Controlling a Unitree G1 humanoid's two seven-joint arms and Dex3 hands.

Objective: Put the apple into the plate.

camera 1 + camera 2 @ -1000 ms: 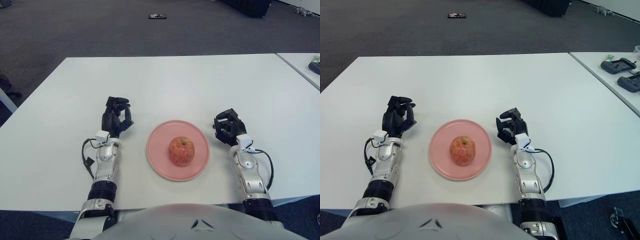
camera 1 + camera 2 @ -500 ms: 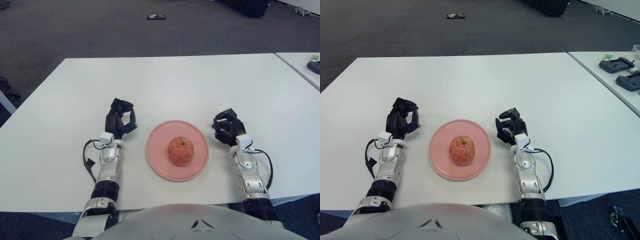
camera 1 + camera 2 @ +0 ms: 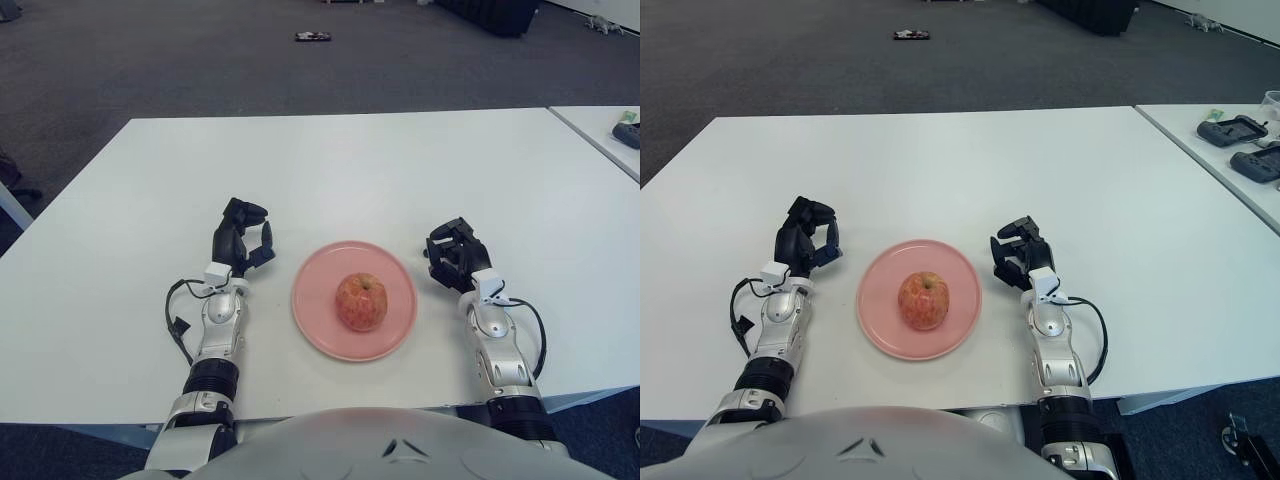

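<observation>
A red-and-yellow apple (image 3: 362, 302) sits upright in the middle of a pink plate (image 3: 323, 320) on the white table (image 3: 340, 170). My left hand (image 3: 241, 235) shows just left of the plate, fingers mostly closed and holding nothing. On the plate's right side is my right hand (image 3: 454, 255), its black fingers curled, holding nothing. Neither hand touches the apple or the plate.
A second white table (image 3: 1230, 150) stands at the right with dark controllers (image 3: 1238, 130) on it. A small dark object (image 3: 314, 37) lies on the grey carpet far behind. The near table edge runs just under my forearms.
My left hand has drifted slightly right toward the plate and its fingers have closed a little. The right hand, the apple and the plate have not moved.
</observation>
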